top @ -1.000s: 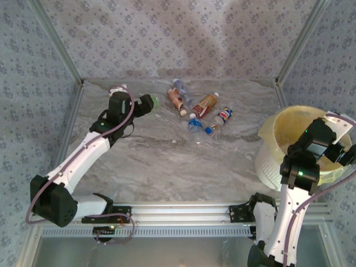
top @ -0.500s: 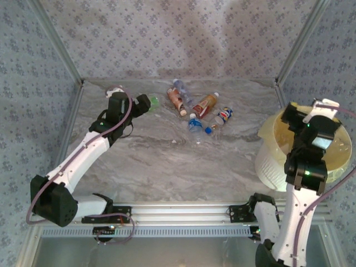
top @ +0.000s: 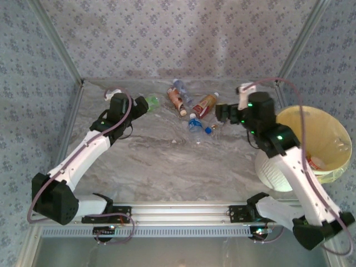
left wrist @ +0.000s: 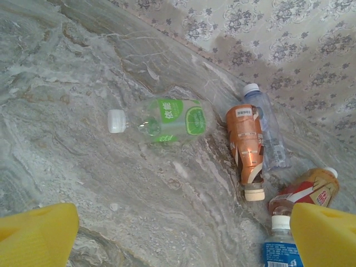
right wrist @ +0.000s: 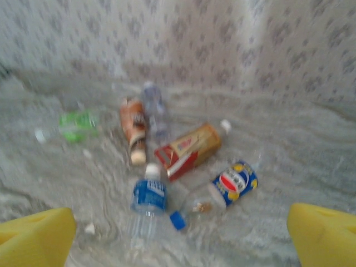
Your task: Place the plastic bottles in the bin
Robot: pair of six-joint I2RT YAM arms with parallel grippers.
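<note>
A pick is judged in hand: the left end effector [top: 143, 104], empty and wide open, is aimed at the green-labelled bottle [left wrist: 167, 120], the right end effector [top: 221, 114] (equally wide, empty) at the plastic bottles [right wrist: 189, 147] clustered on the counter [top: 167, 161], apart from the bin [top: 272, 167]; lowering and closing are called for.

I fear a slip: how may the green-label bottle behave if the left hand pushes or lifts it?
The green-label bottle lies on its side, so a push would probably roll it. It looks clear and empty, so it is likely light. Its clear plastic may dent when squeezed.
</note>
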